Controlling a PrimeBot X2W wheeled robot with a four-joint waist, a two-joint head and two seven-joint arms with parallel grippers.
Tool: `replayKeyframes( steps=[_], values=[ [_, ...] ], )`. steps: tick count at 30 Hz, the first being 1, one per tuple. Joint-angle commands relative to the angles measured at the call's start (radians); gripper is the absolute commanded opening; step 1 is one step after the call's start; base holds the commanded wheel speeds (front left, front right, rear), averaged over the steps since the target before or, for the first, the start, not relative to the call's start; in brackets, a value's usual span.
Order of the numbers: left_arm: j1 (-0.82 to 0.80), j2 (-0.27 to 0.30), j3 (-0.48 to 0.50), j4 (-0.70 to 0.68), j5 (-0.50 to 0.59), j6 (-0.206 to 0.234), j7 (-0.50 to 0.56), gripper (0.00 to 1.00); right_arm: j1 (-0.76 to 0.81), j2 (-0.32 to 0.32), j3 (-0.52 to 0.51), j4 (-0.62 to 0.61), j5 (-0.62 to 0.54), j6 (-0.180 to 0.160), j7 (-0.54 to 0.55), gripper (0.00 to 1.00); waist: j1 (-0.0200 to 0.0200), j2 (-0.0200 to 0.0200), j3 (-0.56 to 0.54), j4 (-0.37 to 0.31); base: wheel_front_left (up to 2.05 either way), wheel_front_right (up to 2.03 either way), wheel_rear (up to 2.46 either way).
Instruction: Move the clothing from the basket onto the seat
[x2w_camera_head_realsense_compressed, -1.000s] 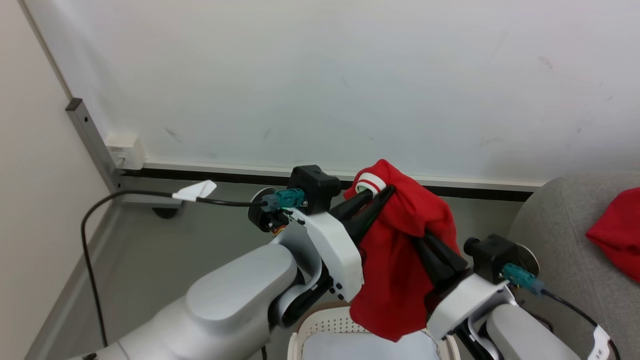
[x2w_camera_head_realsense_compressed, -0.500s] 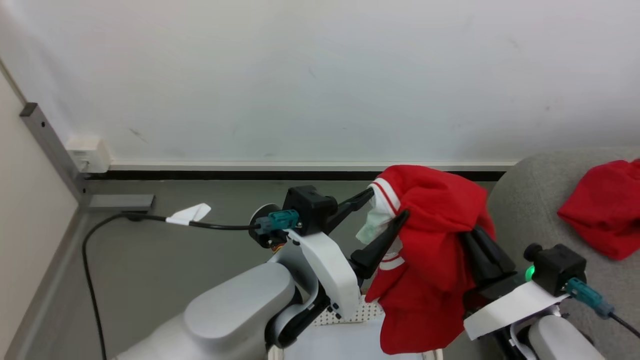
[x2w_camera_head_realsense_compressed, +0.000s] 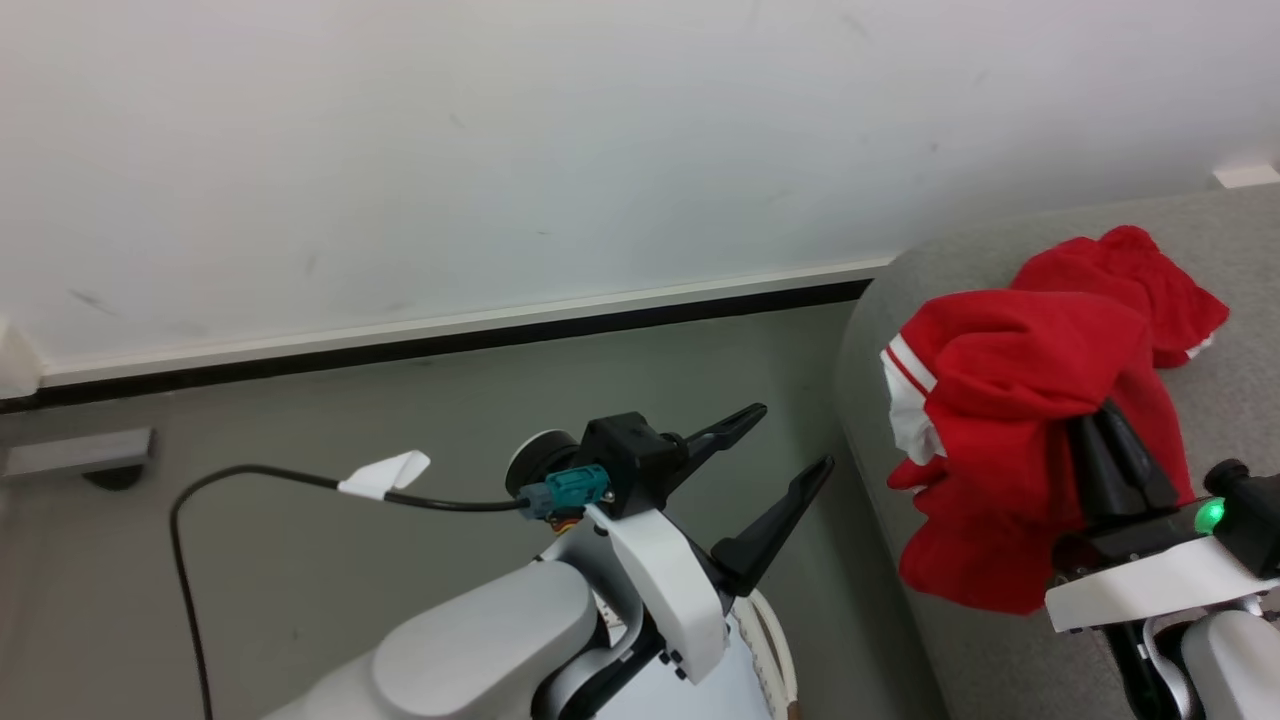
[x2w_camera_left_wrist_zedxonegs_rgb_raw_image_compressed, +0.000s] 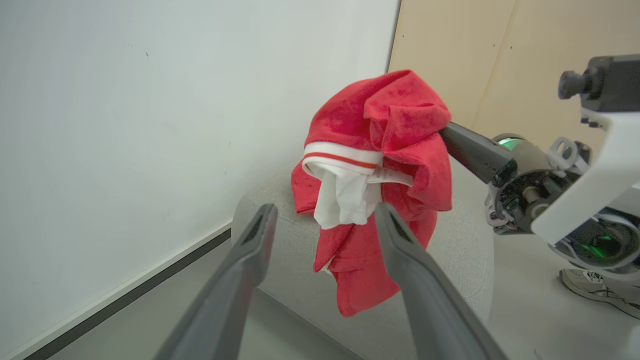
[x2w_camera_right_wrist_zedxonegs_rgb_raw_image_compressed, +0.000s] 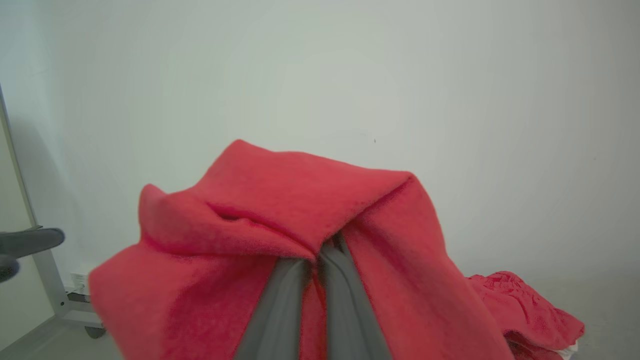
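Observation:
My right gripper (x2w_camera_head_realsense_compressed: 1100, 425) is shut on a red garment with white striped trim (x2w_camera_head_realsense_compressed: 1000, 400), which hangs over the grey seat's (x2w_camera_head_realsense_compressed: 1240, 390) rounded left edge. Behind it, a plain red garment (x2w_camera_head_realsense_compressed: 1150, 275) lies on the seat. My left gripper (x2w_camera_head_realsense_compressed: 790, 438) stands open and holds nothing, to the left of the seat above the floor. The cream basket's rim (x2w_camera_head_realsense_compressed: 772, 630) peeks out beneath my left arm. In the left wrist view the open left gripper (x2w_camera_left_wrist_zedxonegs_rgb_raw_image_compressed: 325, 212) points at the hanging garment (x2w_camera_left_wrist_zedxonegs_rgb_raw_image_compressed: 390, 115). The right wrist view shows the right gripper (x2w_camera_right_wrist_zedxonegs_rgb_raw_image_compressed: 320, 257) pinching red fabric (x2w_camera_right_wrist_zedxonegs_rgb_raw_image_compressed: 300, 200).
A white wall with a dark baseboard runs behind. A black cable with a white tag (x2w_camera_head_realsense_compressed: 385, 473) trails from my left wrist over the grey floor. A metal frame foot (x2w_camera_head_realsense_compressed: 80, 455) sits at far left. A person's shoe (x2w_camera_left_wrist_zedxonegs_rgb_raw_image_compressed: 595, 295) rests on the floor beyond the seat.
My left gripper has opened and let go of the garment. The right gripper has carried the garment rightward to the seat. The head camera has turned right.

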Motion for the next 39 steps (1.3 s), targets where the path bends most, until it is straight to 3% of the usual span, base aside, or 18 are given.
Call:
replayKeyframes(
  steps=[1, 11, 19, 30, 39],
  values=[
    [0.014, 0.006, -0.001, -0.003, 0.017, 0.003, -0.009, 1.0, 0.012, -0.012, -0.013, -0.01, -0.002, -0.002, 0.0, 0.0, -0.0001, -0.0001, 0.018, -0.045, 0.0, 0.0, 0.0],
    [0.04, 0.013, 0.011, -0.002, 0.067, 0.016, -0.027, 1.0, 0.052, -0.014, -0.121, -0.071, -0.032, -0.002, 0.0, 0.0, -0.0001, -0.0001, 0.049, -0.173, 0.0, 0.0, 0.0],
    [0.05, 0.01, 0.029, 0.01, 0.095, 0.009, -0.033, 1.0, 0.056, -0.015, -0.125, -0.087, -0.035, -0.002, 0.0, 0.0, -0.0001, -0.0001, 0.068, -0.223, 0.0, 0.0, 0.0],
    [0.026, 0.02, 0.054, 0.013, 0.14, 0.002, -0.034, 1.0, -0.077, -0.097, -0.139, -0.039, -0.031, -0.002, 0.017, 0.0, -0.0001, -0.0001, 0.141, -0.218, 0.0, 0.0, 0.0],
    [-0.049, 0.067, 0.066, -0.035, 0.17, 0.005, -0.008, 1.0, -0.286, -0.201, -0.214, 0.034, -0.03, -0.002, 0.062, 0.0, -0.0001, -0.0001, 0.337, -0.143, 0.0, 0.0, 0.0]
  ],
)
